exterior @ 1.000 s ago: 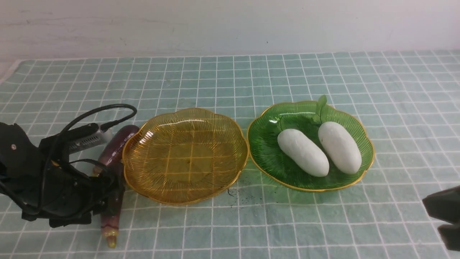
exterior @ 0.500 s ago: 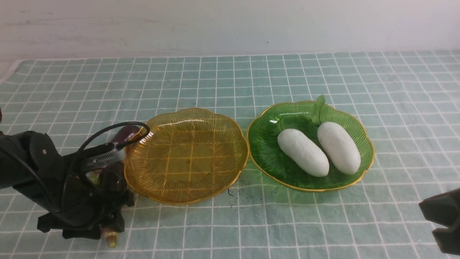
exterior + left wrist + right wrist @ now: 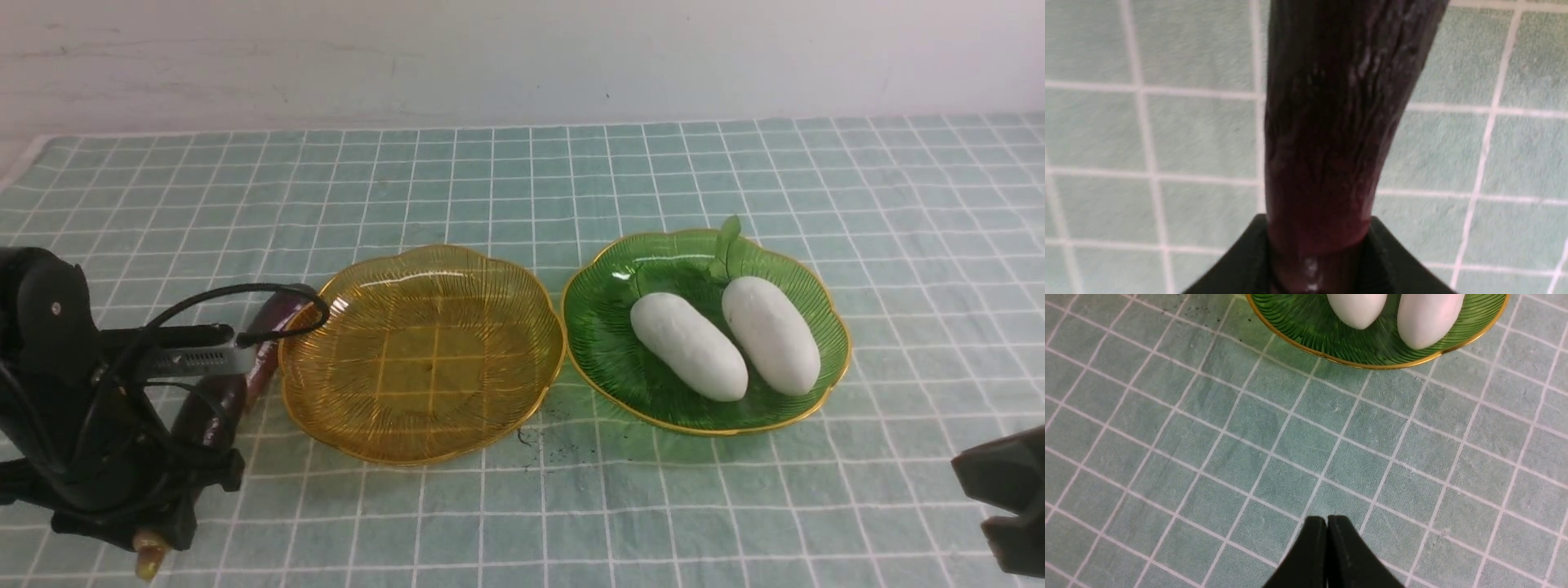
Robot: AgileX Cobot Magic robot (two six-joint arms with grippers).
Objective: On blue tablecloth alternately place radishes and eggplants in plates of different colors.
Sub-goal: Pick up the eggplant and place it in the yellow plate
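Left gripper (image 3: 167, 506), lower left, clamps 1 eggplant (image 3: 206, 412) near its stem, presumably bound for the empty amber plate (image 3: 424, 359) beside it (2 radishes (image 3: 688, 345) occupy the green plate (image 3: 612, 343), centre right); right gripper (image 3: 1327, 522) sits closed, empty, lower right.

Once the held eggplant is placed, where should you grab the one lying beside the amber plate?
Probably its middle, from above, pinching across the slim width: the eggplant lies flat, its rounded end close to the amber plate.
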